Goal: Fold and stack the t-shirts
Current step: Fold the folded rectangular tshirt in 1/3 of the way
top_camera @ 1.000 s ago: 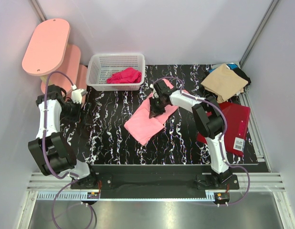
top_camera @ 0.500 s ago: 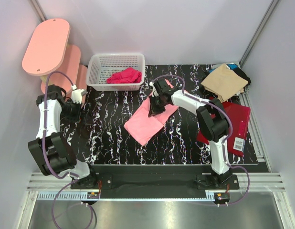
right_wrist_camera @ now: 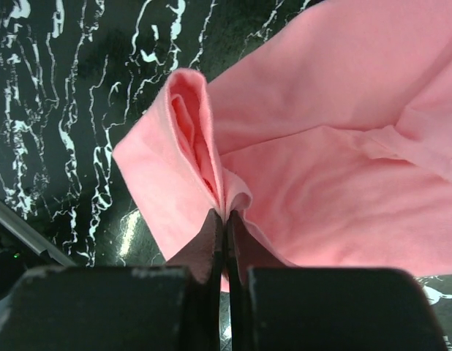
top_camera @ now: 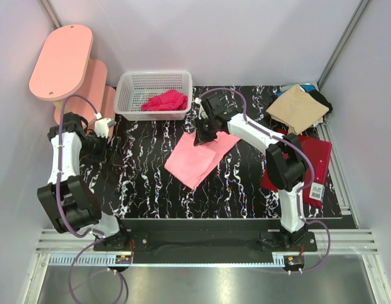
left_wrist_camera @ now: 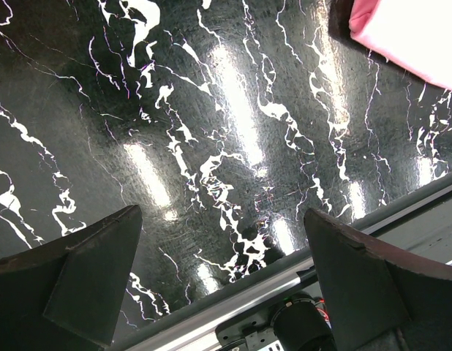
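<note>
Two fingers of the right gripper [top_camera: 204, 134] are pressed together on a raised fold at the far edge of the salmon-pink t-shirt [top_camera: 197, 161]. The rest of that shirt spreads flat on the black marbled table [top_camera: 145, 171], running from the pinch back toward the arm bases and slightly to the gripper's left. Well apart to this gripper's right, a tan t-shirt [top_camera: 297, 109] lies folded at the far corner with a black one [top_camera: 321, 98] showing beneath it. A dark red folder or box with a white label [top_camera: 317, 192] lies nearer the bases, partly under the right arm. Just beyond the gripper and to its left stands a white mesh basket [top_camera: 135, 85] holding a crumpled magenta cloth [top_camera: 165, 100].

Only the right wrist view shows the grip itself. The jaws are closed with just thin cloth between them, a doubled lip of pink fabric stands up from the tips, and the shirt's layers fan away beyond. Only the overhead view shows the other shirts and the basket.

The left gripper [top_camera: 104, 126] hangs at the table's left edge, well away from the pink shirt. Its fingers [left_wrist_camera: 87, 281] are spread wide with nothing between them. Its wrist view shows bare marble below and a corner of pink cloth ahead and off to one side.
</note>
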Available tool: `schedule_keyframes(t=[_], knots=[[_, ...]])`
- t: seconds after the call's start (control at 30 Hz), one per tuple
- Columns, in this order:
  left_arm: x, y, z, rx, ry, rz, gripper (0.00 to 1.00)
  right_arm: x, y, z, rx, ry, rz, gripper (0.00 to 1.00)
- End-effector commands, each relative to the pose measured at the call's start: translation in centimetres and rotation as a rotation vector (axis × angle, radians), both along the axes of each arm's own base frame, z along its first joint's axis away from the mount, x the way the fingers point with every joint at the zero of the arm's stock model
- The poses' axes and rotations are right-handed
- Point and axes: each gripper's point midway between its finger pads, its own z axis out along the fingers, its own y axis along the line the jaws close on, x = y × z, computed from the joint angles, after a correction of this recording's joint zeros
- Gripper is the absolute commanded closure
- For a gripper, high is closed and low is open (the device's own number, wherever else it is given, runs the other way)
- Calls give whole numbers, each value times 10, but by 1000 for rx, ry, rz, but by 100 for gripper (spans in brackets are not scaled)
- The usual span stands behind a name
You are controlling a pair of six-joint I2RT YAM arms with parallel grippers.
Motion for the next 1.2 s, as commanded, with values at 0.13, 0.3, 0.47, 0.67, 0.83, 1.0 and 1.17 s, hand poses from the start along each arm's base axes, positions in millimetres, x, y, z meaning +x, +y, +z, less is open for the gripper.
schedule_keyframes(t=[0.13, 0.3, 0.47, 0.67, 0.83, 1.0, 1.17], knots=[[5, 4, 10, 25, -46, -8, 1, 26, -20, -9, -56, -27, -36, 100], [3, 3, 8, 20, -38, -8, 1, 33, -35, -24, -91, -8, -66, 100], [4, 4, 8, 22, -38, -9, 1, 38, -40, -33, -93, 9, -76, 100], [4, 3, 11, 19, -48, -8, 1, 40, -37, -46, -99, 48, -78, 40], [2, 3, 10, 22, -46, -11, 1, 57, -51, -19, -195, -67, -172, 29], [0, 0, 11, 10, -49, -11, 1, 62, -58, 44, -457, -371, -252, 23], [-2, 0, 12, 14, -55, -11, 1, 15, -12, 62, -458, -412, -106, 21]])
